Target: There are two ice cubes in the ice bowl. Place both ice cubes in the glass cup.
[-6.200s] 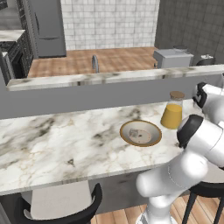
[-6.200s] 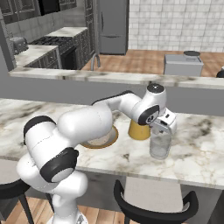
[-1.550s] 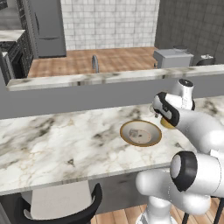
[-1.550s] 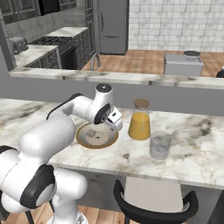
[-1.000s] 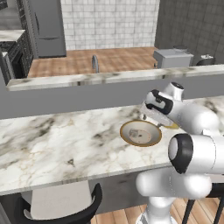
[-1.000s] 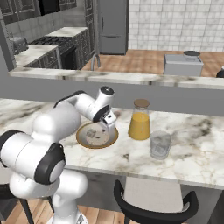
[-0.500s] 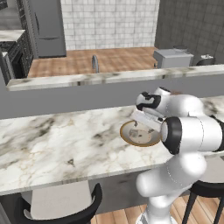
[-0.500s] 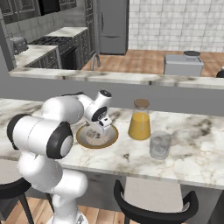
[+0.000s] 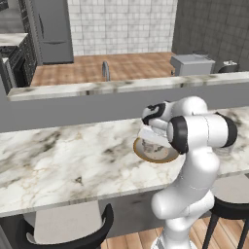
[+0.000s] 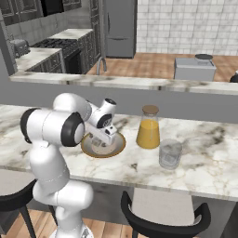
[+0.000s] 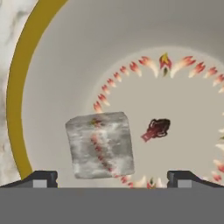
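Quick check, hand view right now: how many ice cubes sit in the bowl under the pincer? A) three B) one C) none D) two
B: a single ice cube lies on the pale inside of the ice bowl, between the open pincer tips; the cup stands apart on the counter, past the juice carafe.

Inside the ice bowl (image 11: 17,105), the gripper (image 11: 111,177) hangs with its fingertips (image 11: 41,178) spread wide on either side of one ice cube (image 11: 100,144), open floor all around it. Beside the bowl, the juice carafe (image 10: 148,127) and glass cup (image 10: 170,154) crowd the counter (image 10: 209,158).
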